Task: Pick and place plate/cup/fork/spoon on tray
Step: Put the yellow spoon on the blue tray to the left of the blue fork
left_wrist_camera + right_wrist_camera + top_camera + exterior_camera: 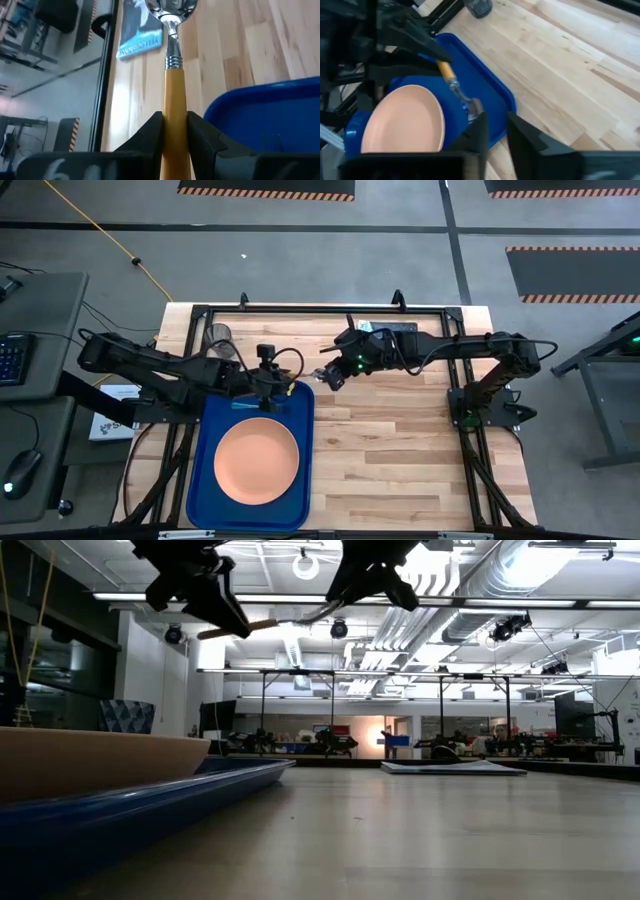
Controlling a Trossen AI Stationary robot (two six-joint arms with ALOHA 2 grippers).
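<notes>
While the plate (257,460) lies flat in the middle of the tray (206,480), the spoon (174,75) is held in the air above the tray's far edge. It is clamped by its yellow handle between the fingers (150,131) of the left gripper (268,380), with the silver bowl pointing out past the tray's far corner, probably so that it can be laid down in the bare strip beyond the plate. The right gripper (492,132) is held just off that same far corner, over the desk (400,450), its fingers parted with nothing between them; it seems to be kept close to the spoon's bowl, though no contact can be made out. A teal utensil, taken for the fork (247,405), is seen on the tray beyond the plate. The cup (221,333) is left on the desk, well beyond the tray's far edge, beside the left arm.
</notes>
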